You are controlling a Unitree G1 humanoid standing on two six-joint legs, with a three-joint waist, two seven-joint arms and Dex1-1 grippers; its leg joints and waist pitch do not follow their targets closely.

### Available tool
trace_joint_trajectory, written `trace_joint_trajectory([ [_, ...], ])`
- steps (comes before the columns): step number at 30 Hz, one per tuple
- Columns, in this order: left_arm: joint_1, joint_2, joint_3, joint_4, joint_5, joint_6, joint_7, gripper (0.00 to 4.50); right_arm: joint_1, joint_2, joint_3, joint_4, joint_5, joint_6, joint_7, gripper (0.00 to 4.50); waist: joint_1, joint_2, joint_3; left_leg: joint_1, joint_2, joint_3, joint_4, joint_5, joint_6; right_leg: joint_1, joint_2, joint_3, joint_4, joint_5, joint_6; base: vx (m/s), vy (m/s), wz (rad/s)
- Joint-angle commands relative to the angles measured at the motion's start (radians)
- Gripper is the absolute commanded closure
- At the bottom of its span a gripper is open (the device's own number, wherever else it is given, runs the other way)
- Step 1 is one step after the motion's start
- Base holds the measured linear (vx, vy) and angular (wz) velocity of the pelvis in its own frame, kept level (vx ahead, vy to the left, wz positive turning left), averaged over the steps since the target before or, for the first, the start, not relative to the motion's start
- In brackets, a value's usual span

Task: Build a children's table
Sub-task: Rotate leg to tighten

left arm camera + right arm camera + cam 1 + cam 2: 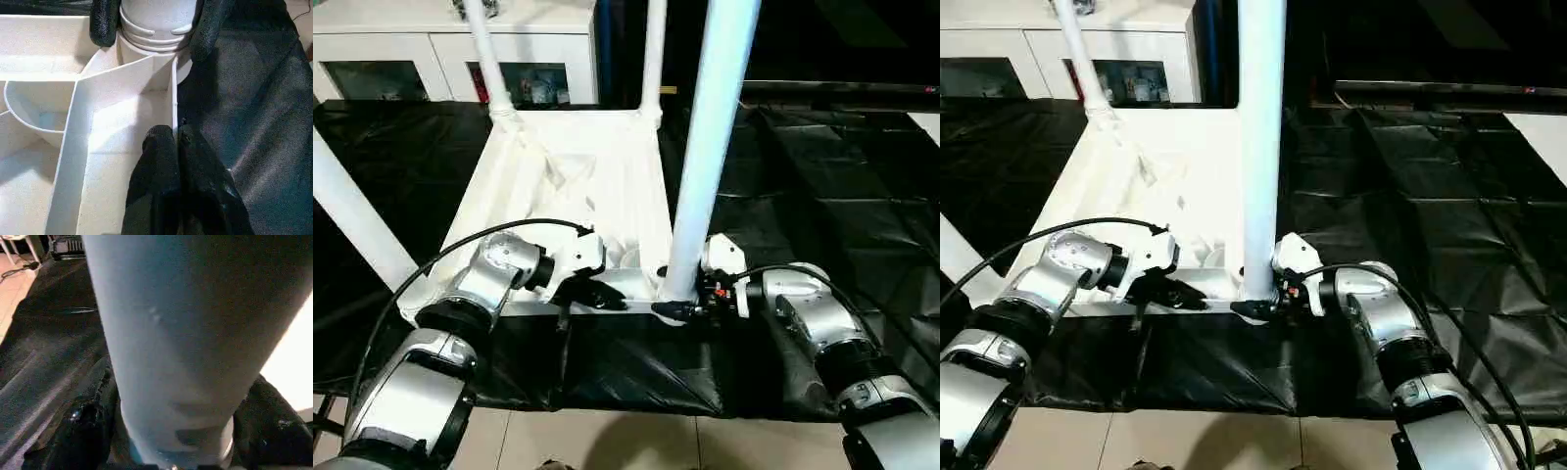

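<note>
The white tabletop [568, 166] lies upside down on a black sheet, ribs facing up. Four white legs stand in its corner sockets: near right [705, 147], near left [347, 220], far left [489, 59] and far right [653, 59]. My right gripper [680, 308] is shut on the base of the near right leg, one black finger [83, 431] on each side. It also shows in the left wrist view, clasping the leg's collar [151, 29]. My left gripper [176, 139] is shut on the thin near rim wall of the tabletop, just left of that socket.
A white cabinet [431, 49] with glass doors stands behind the tabletop. The black sheet [822, 196] spreads wide to the right. Its near edge ends at pale floor tiles [607, 441] between my forearms.
</note>
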Motion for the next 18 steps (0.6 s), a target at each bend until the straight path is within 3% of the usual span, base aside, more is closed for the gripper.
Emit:
trace_joint_trajectory([
  [1,-0.008,-0.005,-0.031,0.015,0.010,0.000,-0.024,4.50,0.003,0.010,0.020,-0.016,0.011,0.010,0.032,1.69,0.001,-0.009,-0.069,0.023,0.022,-0.001,-0.055,-0.183,0.114,0.050,-0.027,0.025,-0.038,-0.047,-0.294,0.000,0.000,0.00],
  [5,-0.007,-0.010,-0.026,0.017,0.007,0.000,-0.024,4.50,0.017,0.018,0.012,-0.027,0.022,0.026,0.020,1.81,0.001,-0.008,-0.069,0.022,0.022,-0.001,-0.056,-0.184,0.111,0.051,-0.027,0.025,-0.038,-0.059,-0.291,0.000,0.000,0.00],
  [7,-0.010,-0.021,-0.020,0.021,0.025,0.023,0.050,4.50,0.029,0.038,-0.015,-0.038,0.028,0.049,-0.051,1.82,0.002,-0.002,-0.068,0.024,0.023,-0.002,-0.057,-0.194,0.103,0.049,-0.027,0.025,-0.040,-0.063,-0.289,0.000,0.000,0.00],
  [9,-0.018,-0.036,-0.012,0.028,0.037,0.059,0.125,4.50,0.032,0.052,-0.030,-0.034,0.016,0.071,-0.127,1.83,0.001,-0.006,-0.065,0.024,0.023,-0.002,-0.061,-0.220,0.088,0.049,-0.026,0.025,-0.043,-0.097,-0.282,0.000,0.000,0.00],
  [12,-0.025,-0.061,0.000,0.028,0.038,0.094,0.192,4.50,0.032,0.075,-0.050,-0.012,-0.010,0.051,-0.247,1.83,-0.006,-0.004,-0.055,0.027,0.021,-0.005,-0.068,-0.327,0.030,0.039,-0.029,0.029,-0.059,-0.275,-0.242,0.000,0.000,0.00],
  [14,-0.030,-0.098,0.006,0.020,0.045,0.138,0.272,4.50,0.025,0.102,-0.067,0.023,-0.037,0.063,-0.383,1.83,-0.016,-0.011,-0.050,0.028,0.016,-0.013,-0.070,-0.399,0.001,0.033,-0.030,0.028,-0.071,-0.412,-0.193,0.000,0.000,0.00],
  [15,-0.033,-0.149,0.012,0.006,0.048,0.186,0.355,4.50,0.016,0.139,-0.087,0.063,-0.054,0.092,-0.526,1.83,-0.018,-0.010,-0.050,0.030,0.016,-0.015,-0.071,-0.402,-0.007,0.032,-0.030,0.029,-0.071,-0.426,-0.185,0.000,0.000,0.00],
  [17,-0.034,-0.173,0.014,-0.001,0.049,0.206,0.390,4.50,0.011,0.156,-0.097,0.081,-0.060,0.109,-0.589,1.83,-0.025,-0.007,-0.047,0.033,0.014,-0.018,-0.072,-0.430,-0.019,0.025,-0.028,0.028,-0.078,-0.469,-0.166,0.000,0.000,0.00],
  [18,-0.031,-0.215,0.014,-0.015,0.047,0.232,0.428,4.50,-0.001,0.200,-0.120,0.102,-0.046,0.146,-0.680,1.83,-0.030,-0.012,-0.046,0.029,0.009,-0.020,-0.073,-0.443,-0.016,0.028,-0.027,0.025,-0.083,-0.503,-0.146,0.000,0.000,0.00],
])
